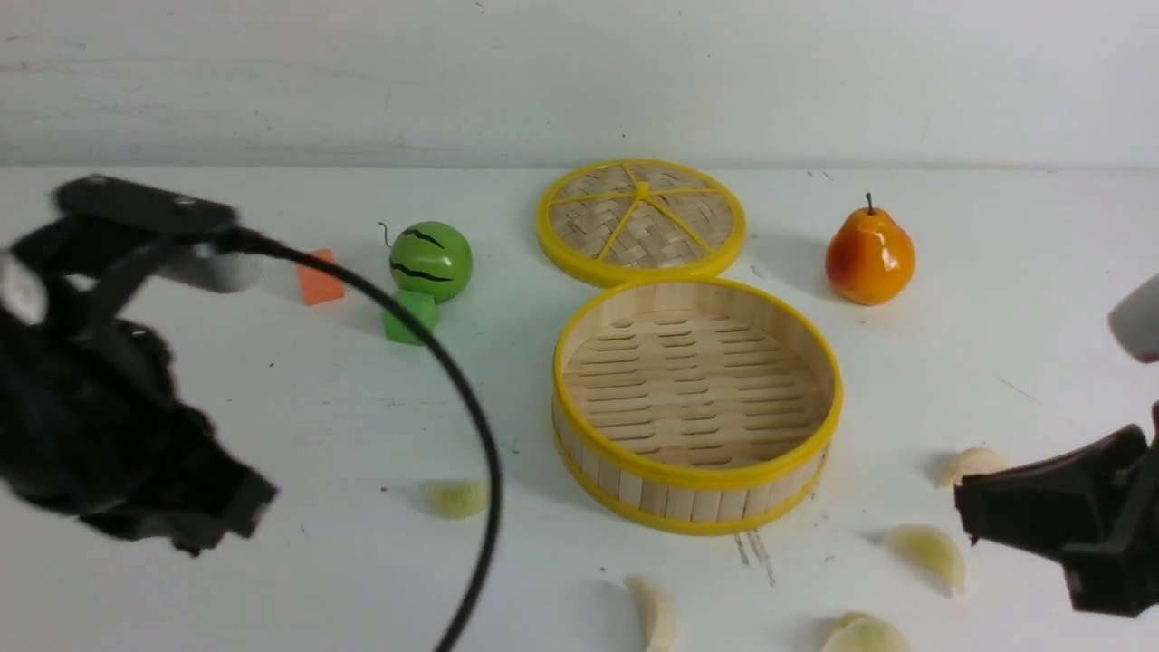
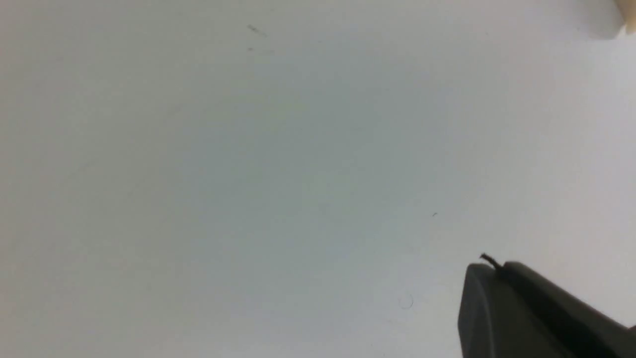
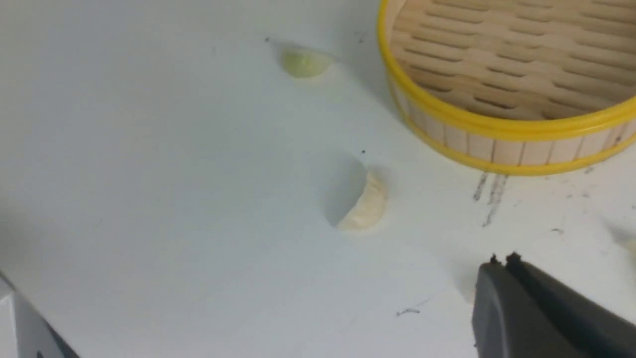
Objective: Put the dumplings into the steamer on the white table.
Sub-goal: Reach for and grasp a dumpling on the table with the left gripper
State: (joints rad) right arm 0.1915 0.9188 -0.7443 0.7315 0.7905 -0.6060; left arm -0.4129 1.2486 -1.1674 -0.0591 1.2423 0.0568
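Five dumplings loose on the table, steamer empty, right gripper closed on nothing, two dumplings just beside its tip, left gripper closed, empty, greenish dumpling between it and steamer

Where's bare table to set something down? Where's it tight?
Free: between cube, green dumpling and steamer; also right of the steamer, between pear and the near dumplings. Crowded: front, centre to right, four dumplings by the right pincer. Lid sits close behind the steamer.
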